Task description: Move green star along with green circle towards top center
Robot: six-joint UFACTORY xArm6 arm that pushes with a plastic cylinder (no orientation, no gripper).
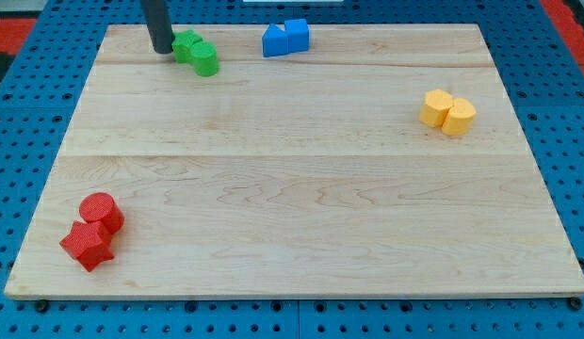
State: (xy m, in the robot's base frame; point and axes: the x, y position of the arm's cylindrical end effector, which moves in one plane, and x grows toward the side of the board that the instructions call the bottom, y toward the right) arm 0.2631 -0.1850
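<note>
Light wooden board [301,179], set on blue pegboard [28,104]. Carried on it: green star [186,44] touching green circle [205,59], upper left; two blue blocks [285,38] touching, top centre; two yellow blocks [448,112] touching, right; red cylinder [101,211] against red star [87,245], lower left.

Blue blocks [285,38] just right of green pair [196,52].

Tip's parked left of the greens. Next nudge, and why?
Probably a short push toward the view's right: my tip sits against the left side of the green star, the green circle touches its right, and top center lies right, before the blue blocks.
</note>
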